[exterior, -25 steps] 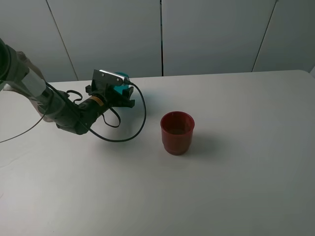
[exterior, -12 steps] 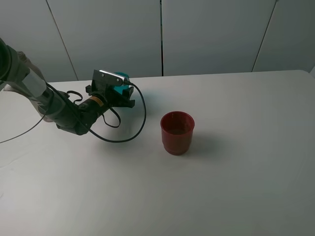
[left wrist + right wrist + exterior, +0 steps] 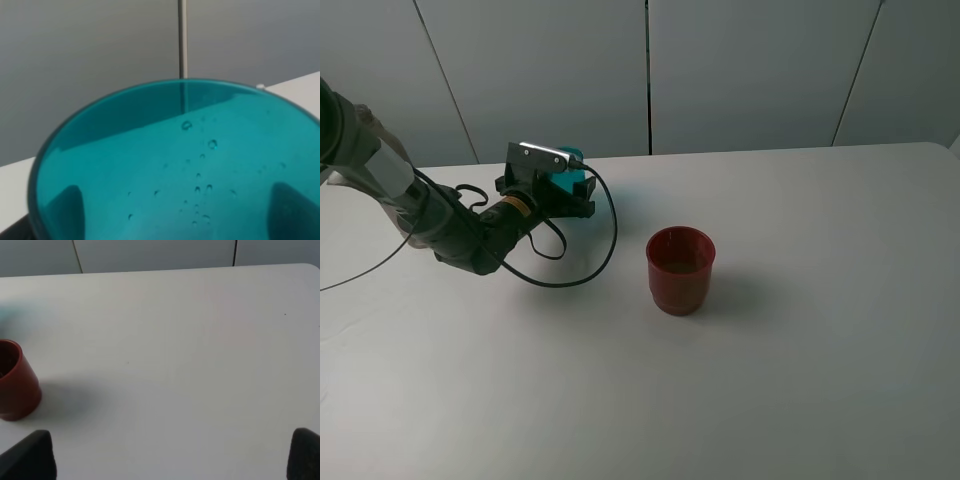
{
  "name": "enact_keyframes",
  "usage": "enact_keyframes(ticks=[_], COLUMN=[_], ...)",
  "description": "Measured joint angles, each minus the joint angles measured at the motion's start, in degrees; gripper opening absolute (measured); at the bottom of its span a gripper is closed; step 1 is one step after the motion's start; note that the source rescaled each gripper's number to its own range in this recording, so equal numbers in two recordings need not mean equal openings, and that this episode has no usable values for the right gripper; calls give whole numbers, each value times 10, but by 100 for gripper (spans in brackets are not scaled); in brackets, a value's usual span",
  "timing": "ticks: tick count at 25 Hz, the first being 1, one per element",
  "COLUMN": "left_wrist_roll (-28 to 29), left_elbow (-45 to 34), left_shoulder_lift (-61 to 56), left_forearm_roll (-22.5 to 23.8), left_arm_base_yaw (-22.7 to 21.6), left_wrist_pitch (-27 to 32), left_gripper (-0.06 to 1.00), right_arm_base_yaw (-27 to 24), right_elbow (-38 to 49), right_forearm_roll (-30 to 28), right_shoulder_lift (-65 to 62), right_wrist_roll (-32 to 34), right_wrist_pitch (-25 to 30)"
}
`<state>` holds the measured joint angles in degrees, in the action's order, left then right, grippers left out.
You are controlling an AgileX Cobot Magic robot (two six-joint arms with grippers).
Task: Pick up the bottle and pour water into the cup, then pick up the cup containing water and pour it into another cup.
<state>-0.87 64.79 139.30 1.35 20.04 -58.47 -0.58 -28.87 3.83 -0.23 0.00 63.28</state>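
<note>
Far left on counter (image 3: 800,380): left end effector (image 3: 563,188) flanks upright teal cup (image 3: 567,180); grip indeterminate. Red cup (image 3: 680,270) stands right, nearer.

Table (image 3: 800,380): white, matte, fills lower frame. Wall (image 3: 750,70): pale grey panels, thin seams, upper frame.

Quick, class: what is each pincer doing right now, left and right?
Left pincer: around the teal cup; whether it grips cannot be told.
Right pincer: open, holding nothing.
</note>
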Motion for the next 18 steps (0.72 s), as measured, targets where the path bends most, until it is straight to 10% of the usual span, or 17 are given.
enact_keyframes(ticks=[18], left_wrist_roll=[3], left_elbow=[-122], left_shoulder_lift=[-106], left_forearm_roll=[12], left_arm_base_yaw=[0], left_wrist_pitch=[21], left_gripper=[92], right_arm_base_yaw=[0], right_elbow=[0], right_forearm_roll=[0], right_shoulder_lift=[0], right_wrist_roll=[0], right_wrist_pitch=[0])
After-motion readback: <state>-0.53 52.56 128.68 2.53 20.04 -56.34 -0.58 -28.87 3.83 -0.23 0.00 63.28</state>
